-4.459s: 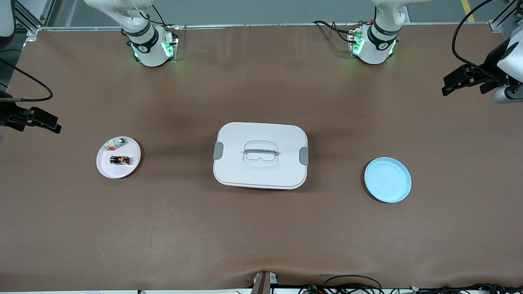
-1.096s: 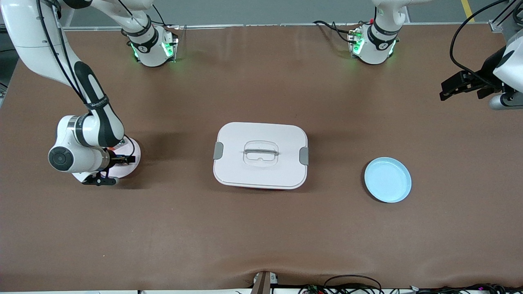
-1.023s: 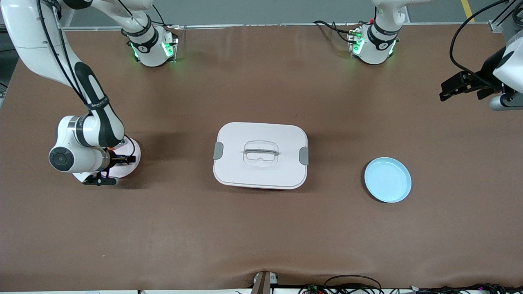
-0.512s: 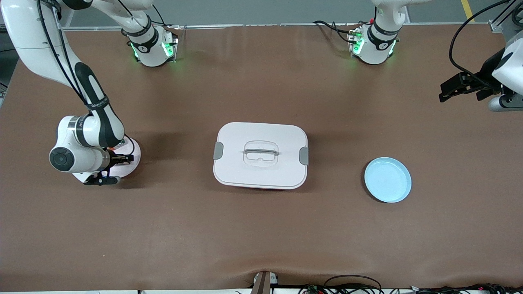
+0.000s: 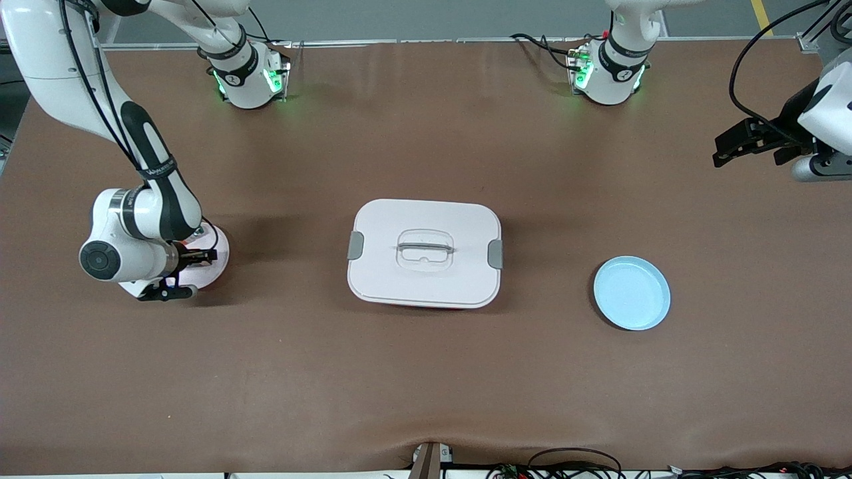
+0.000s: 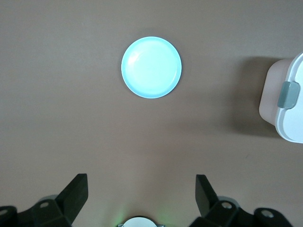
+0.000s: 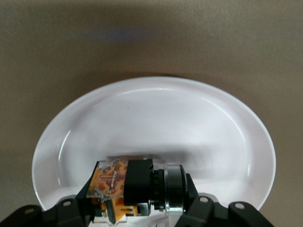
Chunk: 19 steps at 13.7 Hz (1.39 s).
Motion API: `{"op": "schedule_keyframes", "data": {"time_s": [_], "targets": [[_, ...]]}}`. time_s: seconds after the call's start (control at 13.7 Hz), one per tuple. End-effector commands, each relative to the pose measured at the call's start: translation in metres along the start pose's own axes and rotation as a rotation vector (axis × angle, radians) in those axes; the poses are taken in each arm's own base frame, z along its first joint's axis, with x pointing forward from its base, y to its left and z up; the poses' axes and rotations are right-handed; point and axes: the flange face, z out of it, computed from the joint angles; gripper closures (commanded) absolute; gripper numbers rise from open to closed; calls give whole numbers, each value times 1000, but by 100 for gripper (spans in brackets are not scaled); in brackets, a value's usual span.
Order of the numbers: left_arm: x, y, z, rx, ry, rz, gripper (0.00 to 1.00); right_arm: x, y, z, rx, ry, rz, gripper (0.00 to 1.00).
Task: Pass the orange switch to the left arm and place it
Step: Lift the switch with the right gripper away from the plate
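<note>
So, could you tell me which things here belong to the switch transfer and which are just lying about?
Part of the job:
- orange switch, gripped by the shut right gripper over the pink plate
- left gripper, open, waiting above the table
- box, the obstacle mid-table
- blue plate

Lying about:
- cables at the table's edge

A brown mat (image 5: pixel 426 372) spreads under my claws; grey floor (image 5: pixel 426 16) lies past its edge, cables (image 5: pixel 572 466) nearest the camera.
</note>
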Motion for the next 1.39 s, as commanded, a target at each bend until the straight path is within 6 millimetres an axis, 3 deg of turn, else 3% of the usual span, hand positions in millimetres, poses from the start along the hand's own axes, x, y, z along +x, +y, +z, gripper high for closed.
{"op": "schedule_keyframes", "data": {"time_s": [0.0, 0.15, 0.44, 0.66, 0.88, 1.02, 1.24, 1.32], "targets": [[1, 5, -2, 38, 12, 22, 0, -9, 1, -44, -19, -5, -8, 72], [2, 13, -1, 47, 12, 33, 0, -17, -1, -77, -18, -19, 1, 72], [3, 14, 4, 45, 1, 23, 0, -46, -23, -148, -23, -37, 9, 75], [7, 12, 7, 23, -8, 24, 0, -63, -57, -200, 25, -80, 81, 76], [9, 15, 10, 26, -13, 36, 0, -75, -80, -239, 125, -132, 98, 79], [10, 16, 12, 25, -15, 41, 0, -83, -105, -268, 146, -154, 155, 79], [11, 18, 13, 27, -18, 47, 0, -101, -159, -308, 177, -182, 227, 79], [17, 21, 24, 24, -38, 53, 0, -106, -180, -316, 186, -190, 263, 79]]}}
